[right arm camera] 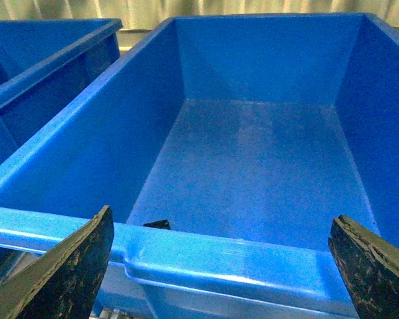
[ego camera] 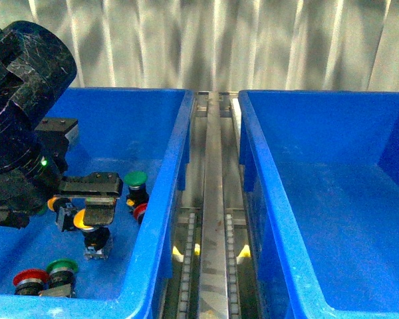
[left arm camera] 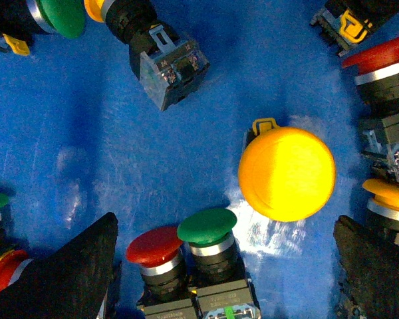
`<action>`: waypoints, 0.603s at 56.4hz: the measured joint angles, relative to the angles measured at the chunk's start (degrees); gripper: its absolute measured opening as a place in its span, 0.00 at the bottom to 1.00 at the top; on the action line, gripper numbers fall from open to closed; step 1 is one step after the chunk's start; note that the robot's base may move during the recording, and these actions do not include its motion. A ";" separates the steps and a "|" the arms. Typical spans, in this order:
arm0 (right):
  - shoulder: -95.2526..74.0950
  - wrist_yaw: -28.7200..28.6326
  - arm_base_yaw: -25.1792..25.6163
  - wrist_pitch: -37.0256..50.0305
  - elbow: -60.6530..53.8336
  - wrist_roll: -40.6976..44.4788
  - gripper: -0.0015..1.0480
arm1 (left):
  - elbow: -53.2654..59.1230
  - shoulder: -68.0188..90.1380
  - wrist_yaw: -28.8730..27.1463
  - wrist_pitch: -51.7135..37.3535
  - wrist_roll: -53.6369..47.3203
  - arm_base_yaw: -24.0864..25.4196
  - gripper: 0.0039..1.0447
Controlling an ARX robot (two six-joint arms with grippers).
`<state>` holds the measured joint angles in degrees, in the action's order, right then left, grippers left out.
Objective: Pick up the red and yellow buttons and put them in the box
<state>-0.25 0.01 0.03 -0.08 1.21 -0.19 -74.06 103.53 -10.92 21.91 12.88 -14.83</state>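
Note:
My left gripper (ego camera: 86,199) hangs open inside the left blue bin (ego camera: 159,126), over a cluster of push-buttons. In the left wrist view its black fingers (left arm camera: 80,272) stand wide apart around a red button (left arm camera: 154,246) and a green button (left arm camera: 207,227), standing side by side. A big yellow button (left arm camera: 287,174) lies cap-up just beyond them. More red (left arm camera: 382,53) and yellow (left arm camera: 389,194) buttons lie at one edge. My right gripper (right arm camera: 219,272) is open and empty above the near rim of the right box (right arm camera: 253,159); it is out of the front view.
In the front view a green button (ego camera: 135,178), a red one (ego camera: 139,211), and a red (ego camera: 30,278) and green (ego camera: 62,267) pair lie in the left bin. A metal conveyor rail (ego camera: 213,219) runs between the bin and the right box (ego camera: 332,199).

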 joint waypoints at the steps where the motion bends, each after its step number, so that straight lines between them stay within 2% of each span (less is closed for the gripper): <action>1: 0.00 0.00 0.00 0.00 0.00 0.02 0.94 | -0.07 0.09 0.02 -0.09 0.00 0.00 0.93; 34: 0.00 0.02 0.00 0.00 0.00 0.02 0.94 | -5.03 6.21 1.05 -1.88 -1.88 0.35 0.93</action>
<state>-0.25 0.03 0.03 -0.08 1.21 -0.16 -79.09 109.73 -9.87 20.03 11.00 -14.48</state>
